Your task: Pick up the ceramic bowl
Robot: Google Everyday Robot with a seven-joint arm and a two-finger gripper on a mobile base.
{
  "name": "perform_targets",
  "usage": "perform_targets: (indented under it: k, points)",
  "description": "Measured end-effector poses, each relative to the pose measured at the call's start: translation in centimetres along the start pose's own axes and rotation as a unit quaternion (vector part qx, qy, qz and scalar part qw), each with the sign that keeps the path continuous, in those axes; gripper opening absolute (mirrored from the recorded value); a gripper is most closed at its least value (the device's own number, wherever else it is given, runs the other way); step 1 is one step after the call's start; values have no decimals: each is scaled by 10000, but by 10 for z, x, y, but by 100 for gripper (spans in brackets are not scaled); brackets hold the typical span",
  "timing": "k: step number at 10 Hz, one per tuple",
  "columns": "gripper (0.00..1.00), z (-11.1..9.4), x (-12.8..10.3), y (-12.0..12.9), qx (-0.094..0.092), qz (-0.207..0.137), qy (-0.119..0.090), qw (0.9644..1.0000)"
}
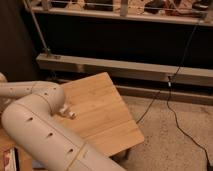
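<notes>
At the left edge, around nine o'clock, a pale link of the robot arm (22, 90) runs in from outside the view and meets a rounded elbow. From there a thicker cream-coloured arm segment (45, 130), dotted with small dark holes, sweeps down toward six o'clock and fills the lower left. The gripper, nearly closed and still closing, lies somewhere beyond this arm, hidden or outside the view, so whether it is grasping anything cannot be told. At the seven o'clock corner a sliver of wood and some coloured print show beside the arm, too little to identify. Just right of the elbow a small white nub (70, 113) sticks out over the wooden table top (107, 112), a light bamboo-toned square board set cornerwise in the middle of the view, with one corner pointing to twelve o'clock and another to four o'clock. The ceramic bowl does not show on the visible part of the board; the arm covers its left portion, and where the bowl sits cannot be told. Behind the table a long grey metal beam (130, 70) crosses from ten to three o'clock, and a slim pole (37, 27) rises at eleven. Across twelve o'clock runs a cluttered upper shelf (125, 12). On the right, a black cable (176, 95) drops from one o'clock and trails over the speckled floor (170, 145) toward four o'clock.
</notes>
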Motion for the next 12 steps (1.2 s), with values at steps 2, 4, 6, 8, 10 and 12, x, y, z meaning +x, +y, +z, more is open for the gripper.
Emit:
perform_targets:
  k: [2, 4, 6, 8, 10, 12]
  points:
    - [0, -15, 2, -1, 133, -101, -14, 9999]
    - [0, -51, -8, -20, 265, -45, -130, 9996]
    - [0, -92, -15, -46, 296, 95, -215, 9993]
    - [0, -119, -13, -66, 115, 139, -141, 9997]
    - [0, -137, -9, -77, -44, 9, -77, 10000]
    - [0, -157, -4, -86, -256, -185, -73, 9995]
